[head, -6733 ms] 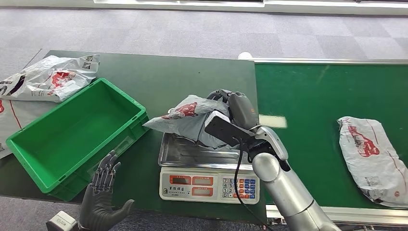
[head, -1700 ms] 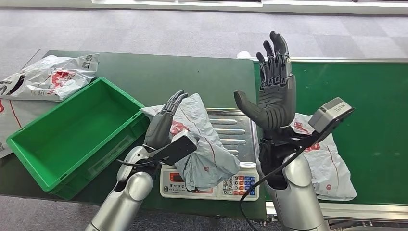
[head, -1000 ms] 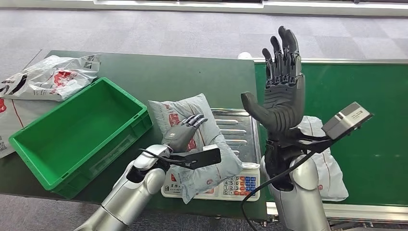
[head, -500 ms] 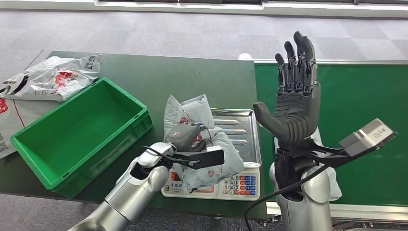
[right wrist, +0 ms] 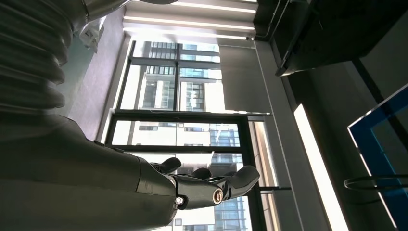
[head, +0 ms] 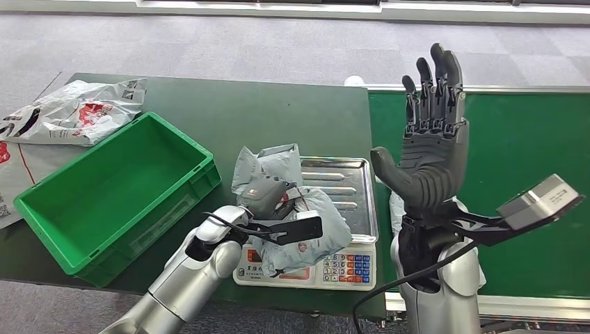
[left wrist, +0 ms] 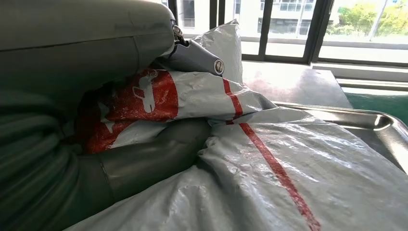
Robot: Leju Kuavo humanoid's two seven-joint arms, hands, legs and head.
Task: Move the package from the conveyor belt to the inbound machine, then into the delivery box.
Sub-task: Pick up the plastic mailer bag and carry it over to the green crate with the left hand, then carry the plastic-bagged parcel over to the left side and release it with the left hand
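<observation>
Centrally, a weighing scale [head: 306,261] with a ribbed, shiny steel tray [head: 348,191] and a keypad front serves as the landmark. On the tray's side nearest the green crate lies the package [head: 292,209], a soft grey plastic mailer with red printing and a red stripe, crumpled and bunched upward. The left hand [head: 268,195] grips the package from the side, its dark fingers [left wrist: 192,57] digging into the glossy, wrinkled film and its thick grey thumb [left wrist: 154,154] pressed under a fold.

Beside the scale, away from the belt, sits the green crate [head: 104,195], a rectangular hard-plastic bin with a rolled rim and smooth inner walls. Beyond the crate, further from the scale, rest more crinkled grey mailers [head: 69,111] on the dark green table [head: 264,111].

On the scale's other side runs the bright green conveyor belt [head: 529,132], flat and matte. The right hand [head: 428,160] is raised upright above the scale's belt-side edge, palm flat, fingers straight and apart, holding nothing. Behind that arm another pale mailer [head: 396,205] peeks out on the belt.
</observation>
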